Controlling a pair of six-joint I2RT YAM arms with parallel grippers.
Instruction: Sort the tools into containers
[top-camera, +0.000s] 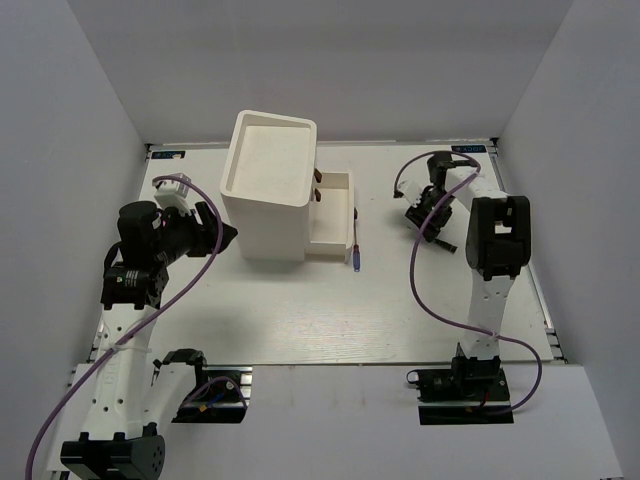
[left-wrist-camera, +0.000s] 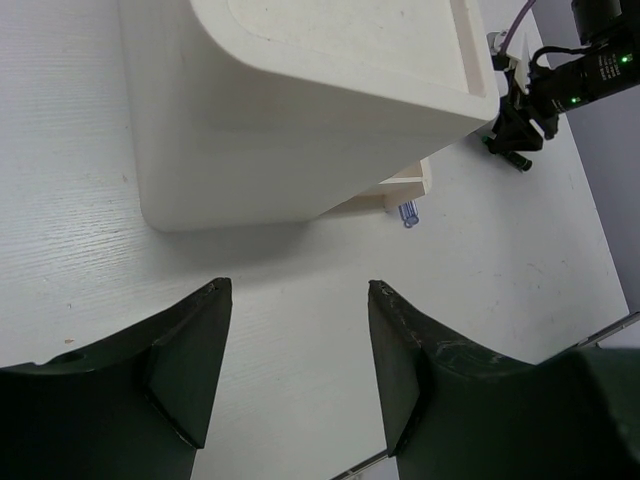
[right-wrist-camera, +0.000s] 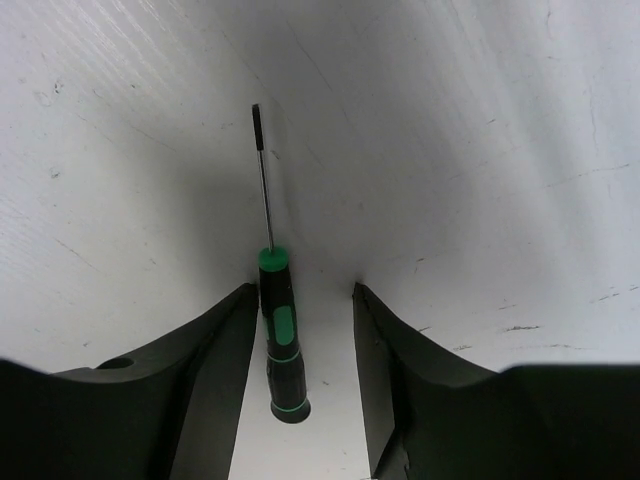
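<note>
the right gripper (right-wrist-camera: 305, 295) hangs low over the table (right-wrist-camera: 480, 150), jaws apart, straddling the green-handled screwdriver (right-wrist-camera: 279, 340) that lies flat, likely lined up to pinch its handle. the left gripper (left-wrist-camera: 295, 300), spread and empty, faces the white box (top-camera: 262, 215).

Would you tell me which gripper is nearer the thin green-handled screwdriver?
Right: the right gripper has the screwdriver between its fingers; the left gripper is far off, by the tall white box.
</note>
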